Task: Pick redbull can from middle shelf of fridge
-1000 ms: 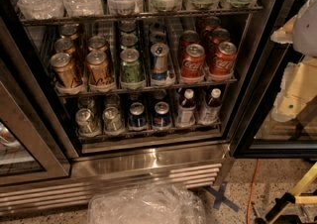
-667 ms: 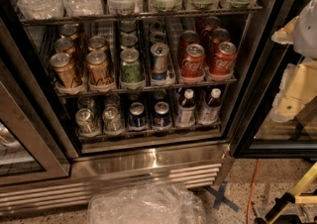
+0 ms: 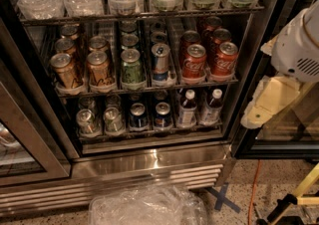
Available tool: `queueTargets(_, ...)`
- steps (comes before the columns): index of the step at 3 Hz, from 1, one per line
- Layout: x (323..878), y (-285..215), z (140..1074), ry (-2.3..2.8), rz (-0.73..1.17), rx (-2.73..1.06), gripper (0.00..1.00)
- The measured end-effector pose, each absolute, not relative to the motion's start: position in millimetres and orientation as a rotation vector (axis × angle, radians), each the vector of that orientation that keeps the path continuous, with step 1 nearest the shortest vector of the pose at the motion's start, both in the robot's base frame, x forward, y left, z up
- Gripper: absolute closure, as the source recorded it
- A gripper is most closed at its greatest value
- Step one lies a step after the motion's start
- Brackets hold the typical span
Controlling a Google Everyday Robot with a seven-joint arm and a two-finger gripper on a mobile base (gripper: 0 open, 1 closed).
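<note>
Redbull can (image 3: pixel 160 62) stands upright at front of its lane on middle shelf (image 3: pixel 149 86), left of pincer (image 3: pixel 264 105) & a bit higher, well apart. Green can (image 3: pixel 132 67) is just beside it on the side away from pincer. Red cola cans (image 3: pixel 194 62), w/ white Coca-Cola script, sit btwn it & pincer. We see a gap above its lid, under the upper rack. Fridge (image 3: pixel 149 162) frame post stands btwn shelf edge & pincer. Pincer is fully open and holds nothing. Crumpled plastic (image 3: pixel 147 206) lies on the floor, below-left of pincer.

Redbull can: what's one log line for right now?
redbull can: front of middle shelf, untouched | gripper: outside fridge, at right | pick: not yet done
</note>
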State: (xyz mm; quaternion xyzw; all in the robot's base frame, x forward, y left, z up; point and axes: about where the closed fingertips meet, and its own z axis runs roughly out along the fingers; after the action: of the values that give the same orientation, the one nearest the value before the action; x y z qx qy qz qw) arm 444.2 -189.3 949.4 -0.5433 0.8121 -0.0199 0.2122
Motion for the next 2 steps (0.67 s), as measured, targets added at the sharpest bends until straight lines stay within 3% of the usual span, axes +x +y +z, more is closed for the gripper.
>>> queueTargets(2, 447.0, -174.2, 940.0, 2.251, -0.086, -1.373, 0.0)
